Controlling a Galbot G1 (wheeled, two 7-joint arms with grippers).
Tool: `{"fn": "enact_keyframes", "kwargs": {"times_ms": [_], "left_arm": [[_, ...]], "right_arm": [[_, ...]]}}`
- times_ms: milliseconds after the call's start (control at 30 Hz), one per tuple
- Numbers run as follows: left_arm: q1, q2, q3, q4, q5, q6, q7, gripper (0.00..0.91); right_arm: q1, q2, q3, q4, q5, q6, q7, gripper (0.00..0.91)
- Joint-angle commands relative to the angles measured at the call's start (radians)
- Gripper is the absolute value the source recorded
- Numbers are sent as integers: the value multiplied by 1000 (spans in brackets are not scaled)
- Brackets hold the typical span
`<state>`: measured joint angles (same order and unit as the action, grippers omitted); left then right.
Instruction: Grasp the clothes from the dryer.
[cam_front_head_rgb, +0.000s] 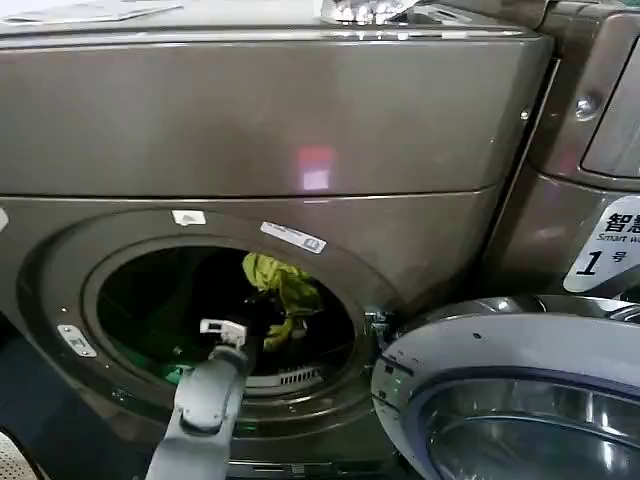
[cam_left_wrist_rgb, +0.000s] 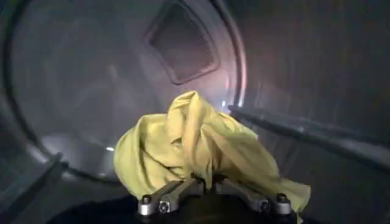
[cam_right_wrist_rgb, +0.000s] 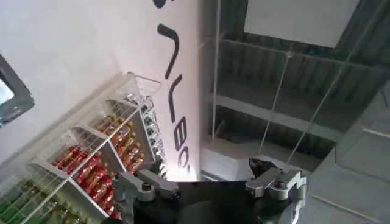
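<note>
Inside the round opening of the dryer (cam_front_head_rgb: 250, 130), the left hand (cam_front_head_rgb: 262, 312) reaches in from below on its grey arm and is clenched on the clothes (cam_front_head_rgb: 281, 287), a lime bundle held up within the dark drum; the left wrist view has the cloth (cam_left_wrist_rgb: 195, 146) bunched between the closed fingers (cam_left_wrist_rgb: 167, 196). Farther right, the open door (cam_front_head_rgb: 510, 395) stands beside the porthole. Away from the machine, the right hand (cam_right_wrist_rgb: 210, 181) points up toward the ceiling beside a wire rack (cam_right_wrist_rgb: 91, 164) of goods, its fingers spread apart and holding nothing.
</note>
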<state>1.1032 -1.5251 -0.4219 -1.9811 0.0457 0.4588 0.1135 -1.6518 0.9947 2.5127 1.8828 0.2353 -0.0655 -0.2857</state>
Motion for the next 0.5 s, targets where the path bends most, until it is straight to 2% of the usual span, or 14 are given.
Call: {"fn": "enact_keyframes", "kwargs": {"times_ms": [33,500], "left_arm": [[120,-21,-10,-150,-67,-9,-78,0],[152,-20,8,-181,-49,-42,-66,0]], "right_arm": [[-5,6,10,3,15,0,9,907],[-13,16,31,6,48,3,-2,907]]}}
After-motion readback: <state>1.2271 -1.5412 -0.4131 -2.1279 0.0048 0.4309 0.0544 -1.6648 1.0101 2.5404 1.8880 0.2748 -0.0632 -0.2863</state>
